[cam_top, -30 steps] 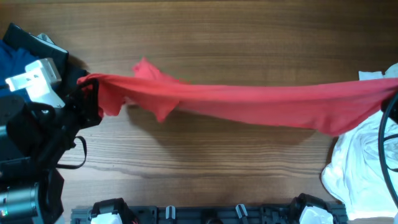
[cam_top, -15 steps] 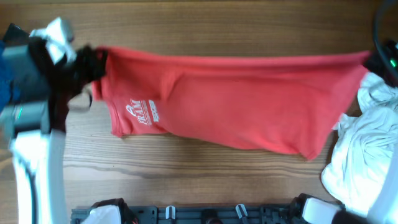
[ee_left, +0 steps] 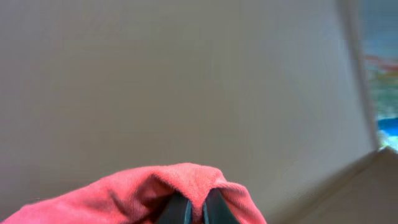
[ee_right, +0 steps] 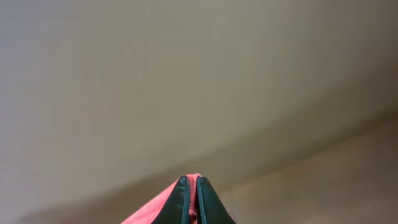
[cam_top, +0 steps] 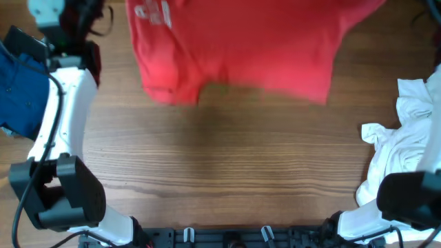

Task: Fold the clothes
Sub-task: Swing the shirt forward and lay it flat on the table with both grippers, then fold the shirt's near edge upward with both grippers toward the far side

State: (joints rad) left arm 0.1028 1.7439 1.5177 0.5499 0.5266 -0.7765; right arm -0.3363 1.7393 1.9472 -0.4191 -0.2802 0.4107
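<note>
- The red T-shirt (cam_top: 234, 48) hangs spread over the far side of the table (cam_top: 227, 158), probably so it can be laid flat for folding.
- The left gripper (ee_left: 191, 210) and right gripper (ee_right: 191, 200) each clench 1 edge of it.

The right hand (ee_right: 190, 184) pinches the red T-shirt (ee_right: 152, 211).

T-shirt (cam_top: 241, 41) soft matt cloth, table (cam_top: 227, 172) grained wood, arm (cam_top: 65, 110) smooth wht plastic

A wood-grain table (cam_top: 241, 158) stands before a plain pale wall (ee_left: 186, 74).
</note>
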